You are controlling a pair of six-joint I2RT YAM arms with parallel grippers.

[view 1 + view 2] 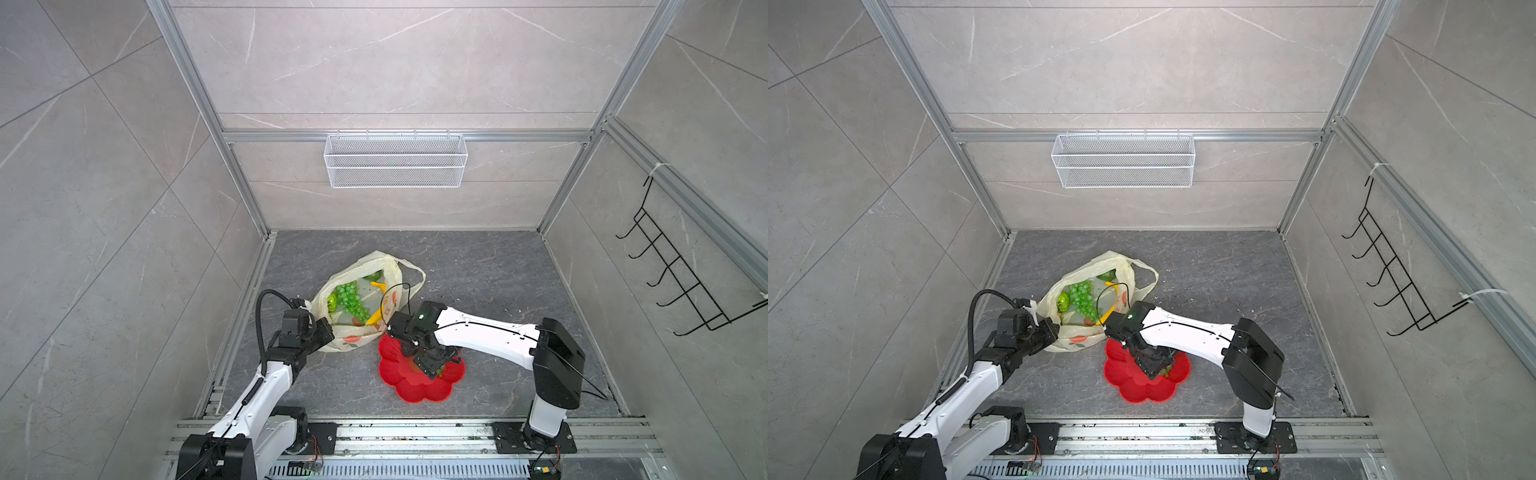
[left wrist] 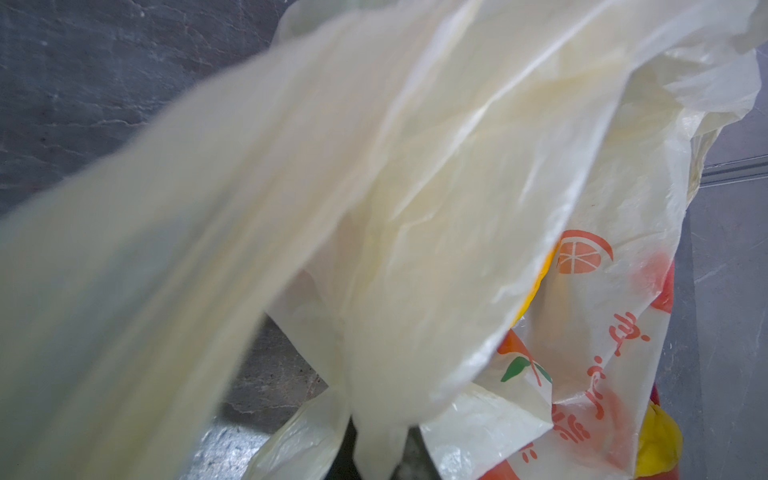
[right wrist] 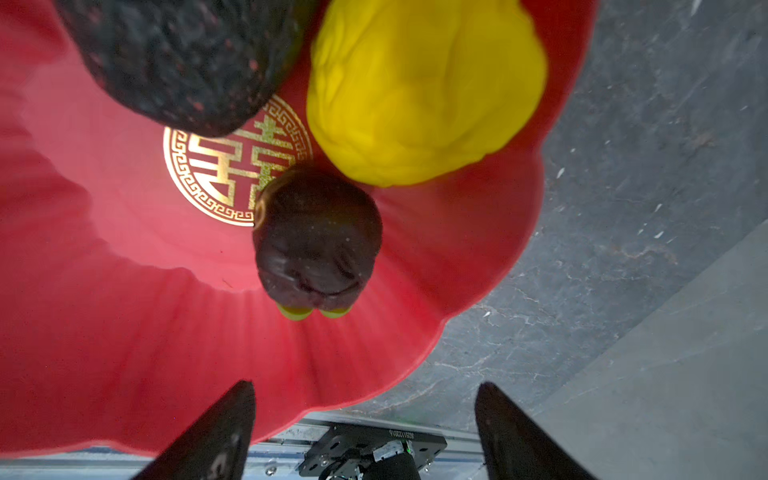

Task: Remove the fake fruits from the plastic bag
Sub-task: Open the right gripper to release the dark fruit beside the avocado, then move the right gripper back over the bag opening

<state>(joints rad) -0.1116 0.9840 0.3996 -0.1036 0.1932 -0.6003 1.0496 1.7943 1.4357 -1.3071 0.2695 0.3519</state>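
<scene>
I read left claw pinched on bag rim | right claw spread over plate edge | bare tabletop beyond

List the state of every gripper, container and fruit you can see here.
left gripper: shut on the plastic bag.
right gripper: open, empty, over the red plate.
plastic bag: mouth open.
grape bunch: inside the bag.
banana: inside the bag.
lemon: on the plate.
dark avocado: on the plate.
dark-brown piece: on the plate.
</scene>
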